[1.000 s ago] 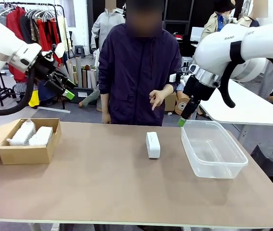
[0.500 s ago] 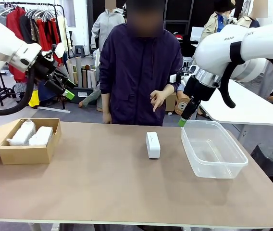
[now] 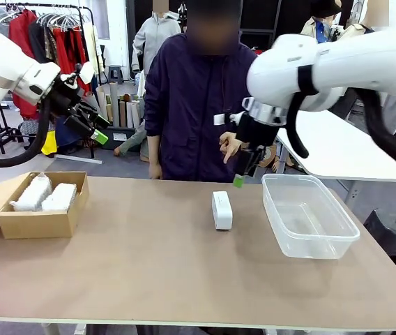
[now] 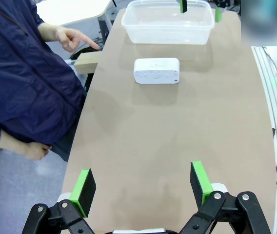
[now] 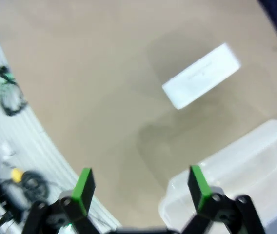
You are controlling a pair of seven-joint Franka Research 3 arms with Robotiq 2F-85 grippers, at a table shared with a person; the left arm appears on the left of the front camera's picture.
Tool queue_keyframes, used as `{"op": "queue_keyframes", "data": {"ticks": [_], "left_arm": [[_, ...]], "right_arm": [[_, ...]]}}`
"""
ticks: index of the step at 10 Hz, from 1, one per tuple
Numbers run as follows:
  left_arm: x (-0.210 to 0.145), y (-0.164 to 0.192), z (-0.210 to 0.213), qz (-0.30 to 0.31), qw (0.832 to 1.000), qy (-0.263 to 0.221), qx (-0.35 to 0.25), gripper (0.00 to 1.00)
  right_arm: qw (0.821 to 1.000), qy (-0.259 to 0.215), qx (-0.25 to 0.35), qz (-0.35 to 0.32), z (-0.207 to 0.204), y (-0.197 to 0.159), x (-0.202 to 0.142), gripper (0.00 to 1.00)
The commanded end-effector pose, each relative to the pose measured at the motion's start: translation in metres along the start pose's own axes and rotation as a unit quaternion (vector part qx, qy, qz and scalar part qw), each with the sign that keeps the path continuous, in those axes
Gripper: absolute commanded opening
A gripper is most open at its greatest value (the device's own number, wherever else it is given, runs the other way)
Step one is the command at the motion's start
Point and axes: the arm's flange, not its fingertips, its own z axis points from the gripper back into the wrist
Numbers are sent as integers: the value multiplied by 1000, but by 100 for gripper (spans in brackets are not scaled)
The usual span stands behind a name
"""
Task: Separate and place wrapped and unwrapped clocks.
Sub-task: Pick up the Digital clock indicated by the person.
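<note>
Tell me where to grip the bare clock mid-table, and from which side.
Bring the open right gripper, which hangs closest, straight down from above and close it across the narrow width of the clock, pads on its two long flat sides near mid-length. It sits alone on the table with its long axis pointing toward the person, so both sides are free.

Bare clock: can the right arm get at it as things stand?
Probably yes. The clock lies alone mid-table, top uncovered; the right arm hangs well above and to the tub side of it, jaws open. The tub sits to one side and the person's hand is raised farther back; neither seems in the way.
</note>
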Motion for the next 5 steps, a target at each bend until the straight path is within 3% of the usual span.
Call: {"op": "queue_keyframes", "data": {"ticks": [1, 2, 5], "left_arm": [[-1, 0, 1, -7, 1000, 0, 1, 100], [-1, 0, 1, -7, 1000, 0, 1, 100], [-1, 0, 1, -7, 1000, 0, 1, 100]], "right_arm": [[999, 33, -24, -31, -2, 7, 36, 100], [993, 60, -44, -88, -7, 10, 52, 100], [975, 55, -110, -183, -39, -2, 77, 100]]}}
